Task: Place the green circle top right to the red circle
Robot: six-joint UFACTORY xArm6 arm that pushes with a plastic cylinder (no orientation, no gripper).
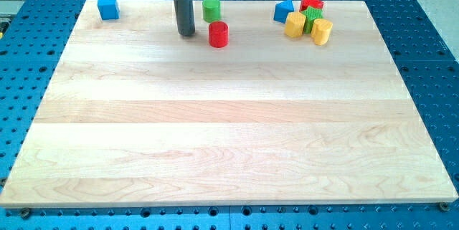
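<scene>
Two blue blocks (107, 6) (284, 11), two green (211, 9) (313, 19), two red (218, 34) (311, 3), two yellow (295, 25) (321, 31)

Lab bench; wooden board (229, 151) on blue perforated table (430, 36).

Green circle (211, 9) just above red circle (218, 34), leftward.

Straight dark grey rod; my tip (187, 34) blunt
</scene>
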